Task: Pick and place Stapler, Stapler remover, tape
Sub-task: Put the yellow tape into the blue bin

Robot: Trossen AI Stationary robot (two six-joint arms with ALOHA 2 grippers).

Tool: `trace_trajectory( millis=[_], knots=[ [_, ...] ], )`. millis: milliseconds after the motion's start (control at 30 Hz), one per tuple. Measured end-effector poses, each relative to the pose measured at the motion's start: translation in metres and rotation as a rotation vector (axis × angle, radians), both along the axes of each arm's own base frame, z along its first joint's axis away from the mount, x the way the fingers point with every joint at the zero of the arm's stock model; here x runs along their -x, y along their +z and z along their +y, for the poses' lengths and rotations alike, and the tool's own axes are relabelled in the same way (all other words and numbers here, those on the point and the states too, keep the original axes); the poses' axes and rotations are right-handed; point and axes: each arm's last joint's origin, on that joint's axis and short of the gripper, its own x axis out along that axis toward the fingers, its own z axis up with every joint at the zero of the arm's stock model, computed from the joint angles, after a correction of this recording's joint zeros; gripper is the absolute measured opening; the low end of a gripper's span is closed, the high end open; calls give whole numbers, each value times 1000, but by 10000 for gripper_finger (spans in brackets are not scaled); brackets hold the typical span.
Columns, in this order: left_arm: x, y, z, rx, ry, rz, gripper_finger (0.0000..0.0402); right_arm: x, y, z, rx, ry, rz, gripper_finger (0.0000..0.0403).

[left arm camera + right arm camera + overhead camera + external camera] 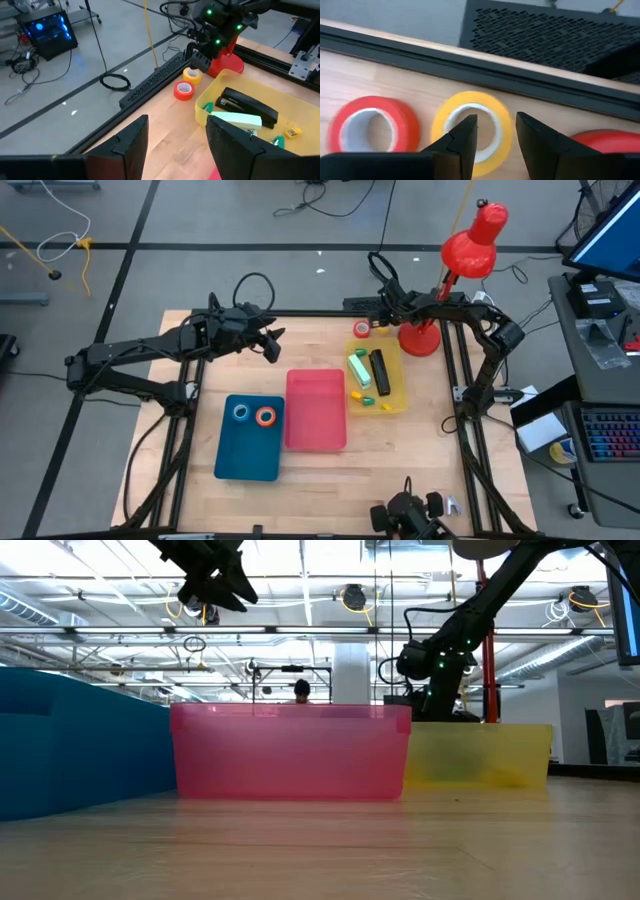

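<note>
Currently: right gripper (492, 142), jaws open, poised over yellow tape (472, 125) beside red tape (370, 125); left gripper (175, 140), jaws open, empty, hovering above table (180, 395).

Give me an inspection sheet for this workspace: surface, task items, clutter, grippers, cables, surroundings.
Surface: wooden table, bare around three trays.
Task items: blue tape and orange tape in the blue tray; red tape and yellow tape on the table by the far edge; black stapler and green stapler in the yellow tray; pink tray empty.
Clutter: red lamp at the far right corner.
Grippers: left gripper open, raised, empty; right gripper open, just above the yellow tape.
Cables: coils on the floor beyond the table.
Surroundings: keyboard on a side desk.
</note>
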Motion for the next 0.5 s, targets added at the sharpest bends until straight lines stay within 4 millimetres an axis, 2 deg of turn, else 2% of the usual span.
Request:
trace_trajectory(
  millis=[233,500],
  knots=[
    [0,3,5,-28,11,-15,200,0,-2,0,-2,-6,14,128],
    [3,3,13,-32,43,-21,200,-2,-27,-3,-70,-17,59,128]
  ],
)
